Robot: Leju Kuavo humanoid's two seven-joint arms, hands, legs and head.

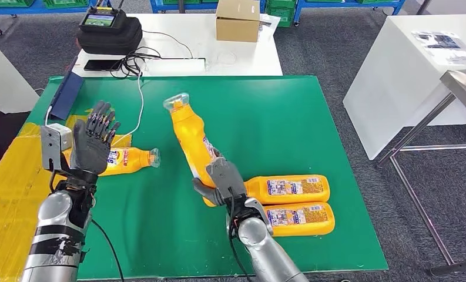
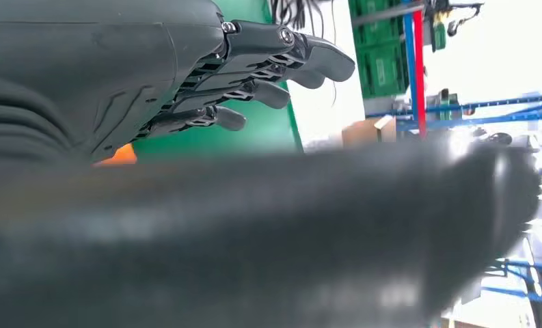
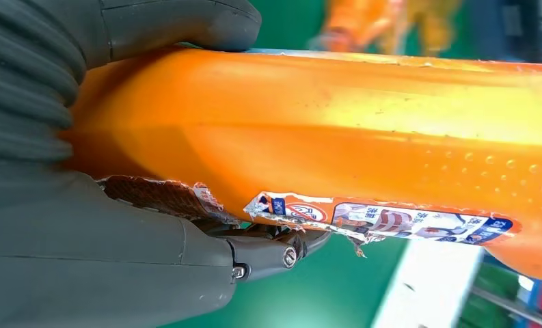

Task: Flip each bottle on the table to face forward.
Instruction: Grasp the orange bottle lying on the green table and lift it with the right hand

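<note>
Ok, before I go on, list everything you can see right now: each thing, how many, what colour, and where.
Held bottle: 1, orange, lifted and tilted over the mat's middle, in the right hand.
Lying bottles: 2, orange, side by side on the mat's right, white labels up.
Left bottle: 1, orange, lying on the mat, partly behind the left hand.
Mat: 1, green, covering the table.
Tape: yellow, along the mat's left edge.
Case: 1, black, on the white table behind, with a screen on top.
Box: 1, brown cardboard, on the white table.
Cable: 1, white, running onto the mat.
Left hand: raised, fingers spread, holding nothing.
Right hand: grips the held bottle.
</note>
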